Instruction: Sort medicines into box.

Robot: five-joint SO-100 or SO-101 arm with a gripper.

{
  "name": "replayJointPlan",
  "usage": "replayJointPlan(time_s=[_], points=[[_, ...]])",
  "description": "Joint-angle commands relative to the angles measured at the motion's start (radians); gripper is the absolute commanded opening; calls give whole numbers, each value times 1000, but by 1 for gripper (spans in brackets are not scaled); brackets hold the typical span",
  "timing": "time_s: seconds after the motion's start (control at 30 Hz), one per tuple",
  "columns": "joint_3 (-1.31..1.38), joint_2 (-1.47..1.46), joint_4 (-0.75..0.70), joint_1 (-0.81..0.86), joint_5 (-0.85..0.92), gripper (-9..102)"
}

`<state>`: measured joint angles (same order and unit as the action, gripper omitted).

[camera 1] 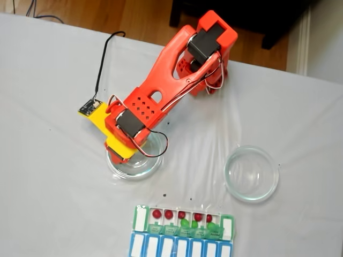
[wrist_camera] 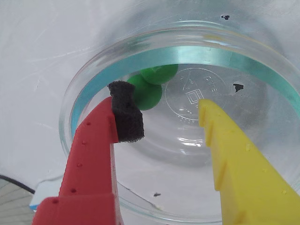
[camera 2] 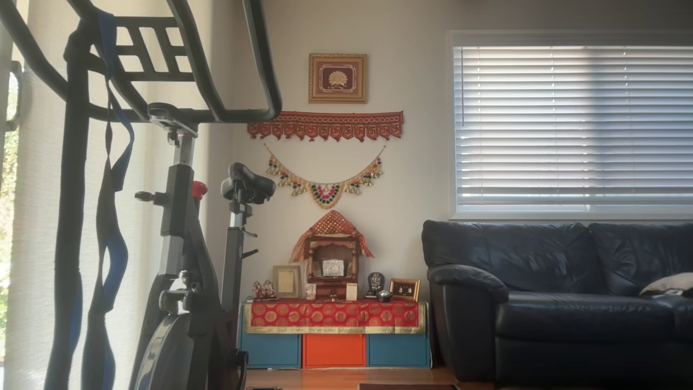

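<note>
My gripper hangs with jaws spread and empty inside the glass dish, where two green balls sit touching near its far wall; they look light, hard and slippery, so I'd pinch one across its middle.

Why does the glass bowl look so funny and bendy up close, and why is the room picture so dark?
In the wrist view the glass dish curves and its rim glints teal, bending the green balls behind it; the fixed view is evenly lit, a bit soft; the other view is dim because the bright window blinds backlight the room.
</note>
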<state>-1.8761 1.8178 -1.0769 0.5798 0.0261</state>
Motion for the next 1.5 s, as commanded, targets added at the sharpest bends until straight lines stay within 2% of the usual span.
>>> replayJointPlan(time_s=[0.0, 0.73, 1.07, 1.47], points=[[87, 26, 0, 14, -17, 24], [80, 38, 31, 35, -98, 29], [74, 40, 2, 43, -176, 30], [38, 55, -9, 26, -158, 28]])
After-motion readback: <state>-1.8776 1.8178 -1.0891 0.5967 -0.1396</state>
